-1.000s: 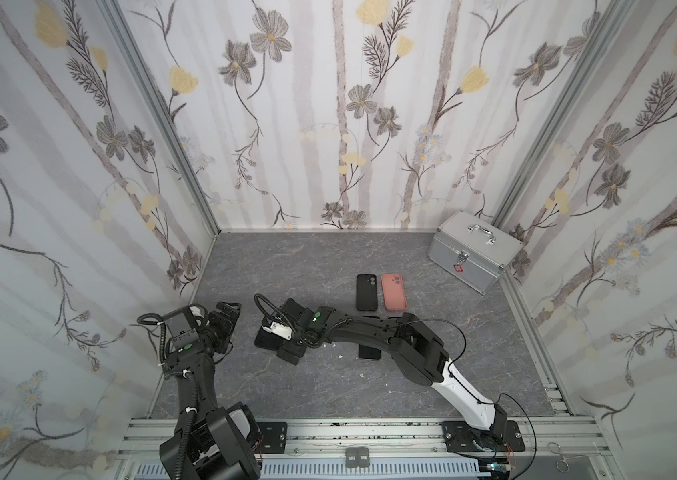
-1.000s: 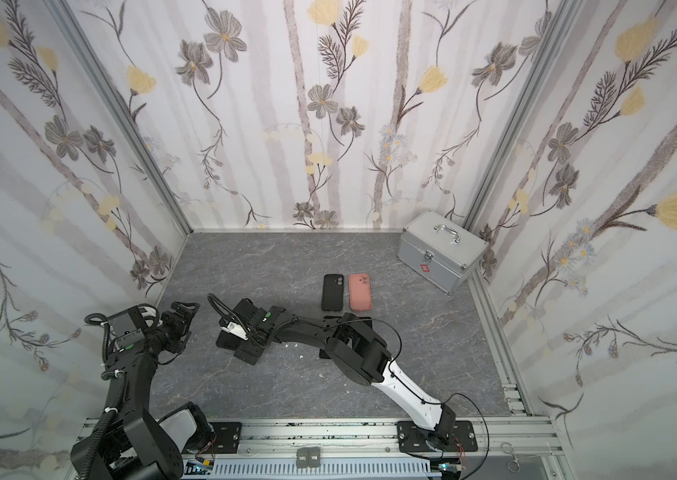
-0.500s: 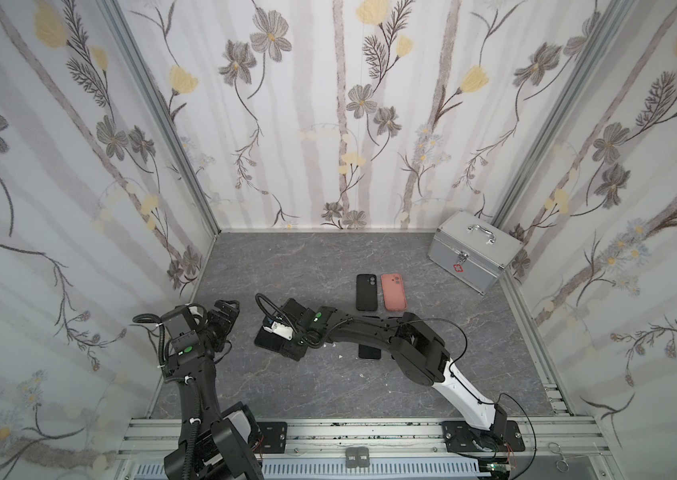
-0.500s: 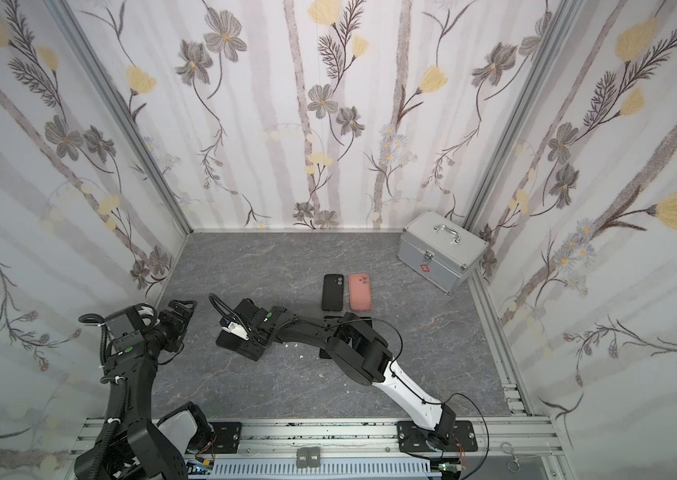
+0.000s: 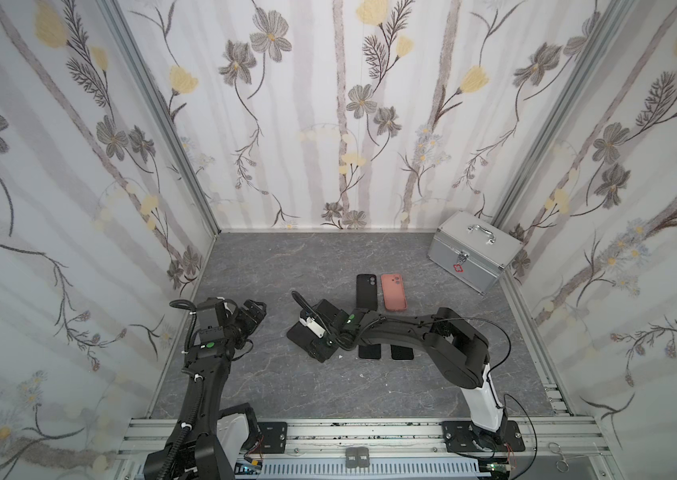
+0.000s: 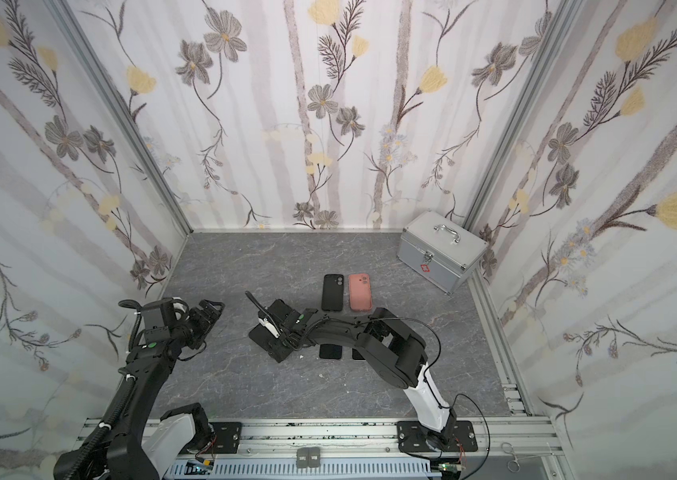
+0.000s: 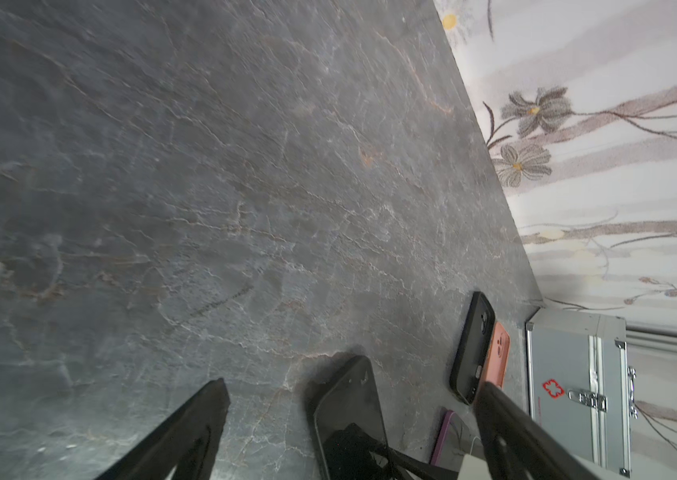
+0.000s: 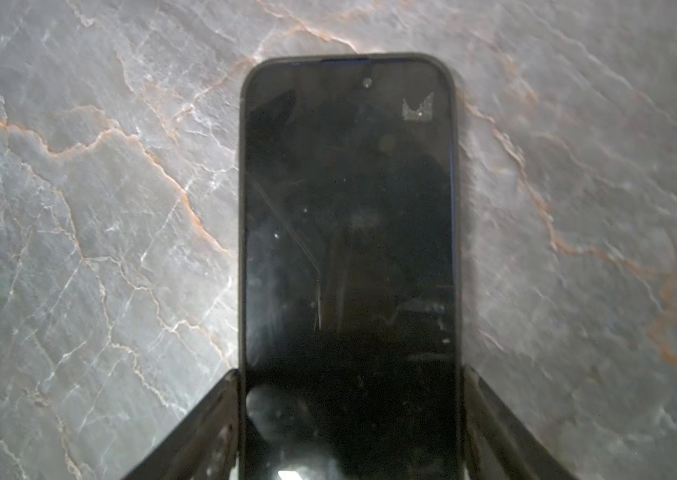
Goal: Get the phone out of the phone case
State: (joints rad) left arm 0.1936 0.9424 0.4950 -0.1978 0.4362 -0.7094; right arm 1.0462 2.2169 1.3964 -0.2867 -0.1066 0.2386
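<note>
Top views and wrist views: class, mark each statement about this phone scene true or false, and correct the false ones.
1. The right gripper grips the cased phone by its long edges. True.
2. The pink case lies beside the black case. True.
3. The left gripper holds the pink case. False: it is open and empty, away from that case.
4. The silver box stands open at the near left. False: it is shut, in the far right corner.
</note>
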